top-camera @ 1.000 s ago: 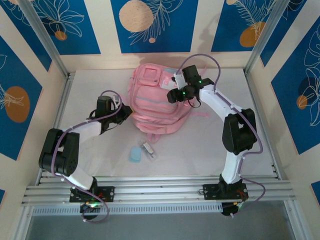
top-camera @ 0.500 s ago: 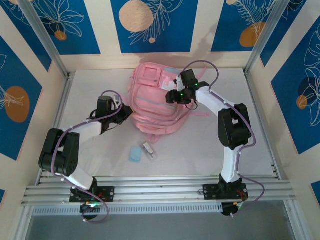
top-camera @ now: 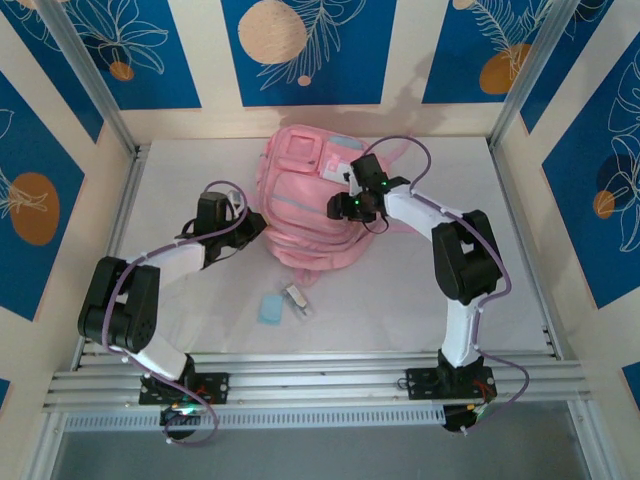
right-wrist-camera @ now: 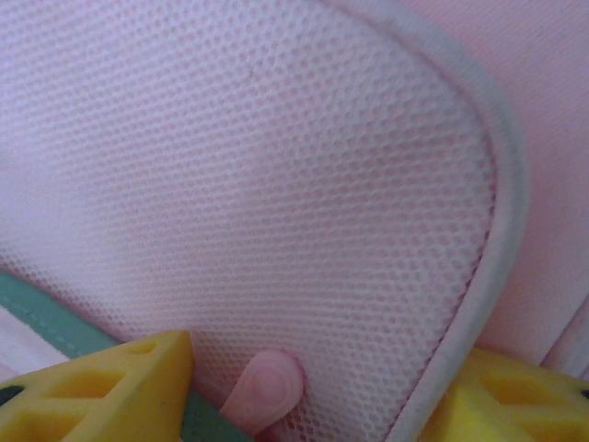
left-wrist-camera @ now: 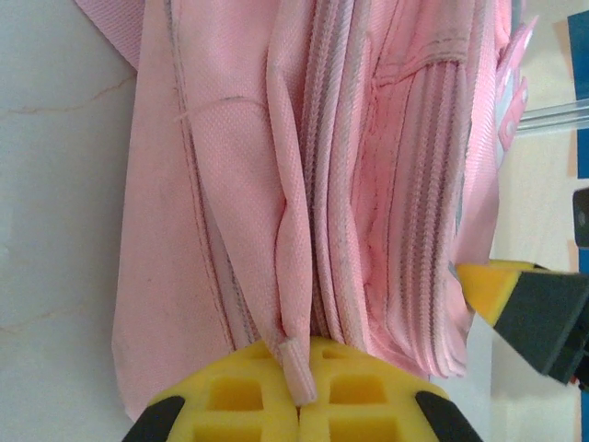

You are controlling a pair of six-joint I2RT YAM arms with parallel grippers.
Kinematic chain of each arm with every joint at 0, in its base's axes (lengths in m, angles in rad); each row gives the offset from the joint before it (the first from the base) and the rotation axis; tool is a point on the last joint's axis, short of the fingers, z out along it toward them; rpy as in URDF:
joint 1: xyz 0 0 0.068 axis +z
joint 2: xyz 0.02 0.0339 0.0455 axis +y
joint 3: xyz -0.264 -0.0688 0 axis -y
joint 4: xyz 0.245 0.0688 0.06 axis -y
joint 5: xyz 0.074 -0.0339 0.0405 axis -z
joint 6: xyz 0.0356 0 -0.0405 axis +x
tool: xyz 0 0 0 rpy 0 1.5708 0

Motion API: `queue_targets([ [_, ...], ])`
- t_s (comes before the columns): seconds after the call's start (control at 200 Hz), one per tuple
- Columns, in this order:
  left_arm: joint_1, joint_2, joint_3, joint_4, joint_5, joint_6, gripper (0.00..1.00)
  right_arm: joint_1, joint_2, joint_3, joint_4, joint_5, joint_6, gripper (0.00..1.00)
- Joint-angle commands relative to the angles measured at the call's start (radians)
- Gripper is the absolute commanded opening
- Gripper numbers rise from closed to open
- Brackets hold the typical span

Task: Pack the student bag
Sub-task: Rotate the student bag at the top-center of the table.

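The student bag is a soft pink backpack lying in the middle of the white table. My left gripper is at its left edge. In the left wrist view that gripper is shut on a narrow pink fabric tab of the bag. My right gripper rests on the bag's right half. In the right wrist view it stands open, yellow fingers wide apart against a pink mesh panel. A small round pink pull lies between them, untouched by either finger.
A pale blue flat item and a small clear packet lie on the table in front of the bag. Metal frame posts and patterned walls close in the sides and back. A green strip runs under the mesh.
My right gripper has slid left and towards the near side, further onto the bag. The left gripper keeps its hold and has not moved.
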Motion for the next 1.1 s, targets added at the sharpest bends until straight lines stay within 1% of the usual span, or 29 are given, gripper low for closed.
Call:
queue_targets([
  [0.0, -0.025, -0.007, 0.035, 0.048, 0.03, 0.011, 0.0, 0.091, -0.118, -0.08, -0.037, -0.069, 0.026, 0.62],
  [0.155, -0.025, -0.001, 0.037, 0.054, 0.029, 0.005, 0.0, 0.169, -0.263, -0.21, -0.065, -0.034, 0.056, 0.62],
  [0.255, -0.025, -0.002, 0.037, 0.053, 0.025, 0.005, 0.0, 0.181, -0.335, -0.267, -0.071, -0.013, 0.06, 0.63],
  [0.325, -0.025, -0.004, 0.038, 0.048, 0.022, 0.01, 0.0, 0.168, -0.358, -0.281, -0.081, 0.035, 0.033, 0.64],
  [0.485, -0.025, -0.012, 0.041, 0.035, 0.019, 0.015, 0.0, 0.102, -0.35, -0.243, -0.117, 0.098, -0.063, 0.65],
  [0.64, -0.025, -0.025, 0.044, 0.024, 0.004, 0.02, 0.0, 0.045, -0.323, -0.218, -0.123, 0.124, -0.121, 0.67],
  [0.71, -0.025, -0.023, 0.05, 0.019, -0.002, 0.022, 0.0, 0.029, -0.309, -0.218, -0.099, 0.101, -0.135, 0.68],
  [0.82, -0.025, -0.008, 0.065, 0.021, -0.004, 0.018, 0.0, 0.037, -0.286, -0.228, -0.038, 0.02, -0.127, 0.68],
  [0.985, -0.025, 0.0, 0.072, 0.037, -0.01, 0.005, 0.0, 0.09, -0.243, -0.254, 0.016, -0.03, -0.084, 0.68],
  [1.095, -0.025, 0.007, 0.079, 0.041, -0.009, 0.004, 0.0, 0.141, -0.242, -0.263, 0.007, -0.062, -0.051, 0.67],
])
